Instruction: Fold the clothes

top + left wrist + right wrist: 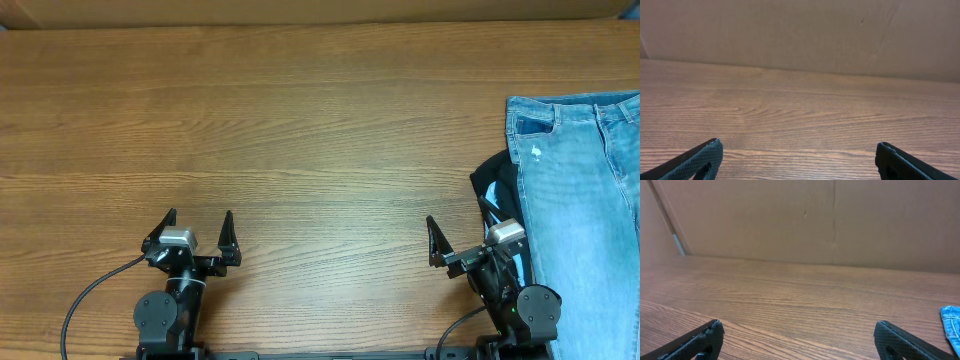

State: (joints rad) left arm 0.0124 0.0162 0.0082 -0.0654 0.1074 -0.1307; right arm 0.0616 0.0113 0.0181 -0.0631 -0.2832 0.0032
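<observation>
The black two-finger left gripper [199,216] and right gripper [459,222] sit nearest, jaws spread wide and empty, probably parked ready; light-blue washed denim jeans [575,200] lie flat, unfolded, beside the right.

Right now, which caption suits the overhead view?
Left hand and right hand stand open at the front of the table; light-blue jeans lie on its right side.

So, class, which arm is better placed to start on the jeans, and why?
Likely right. The jeans lie at the far right, beside the right fingers; the left fingers stand well away, both open.
</observation>
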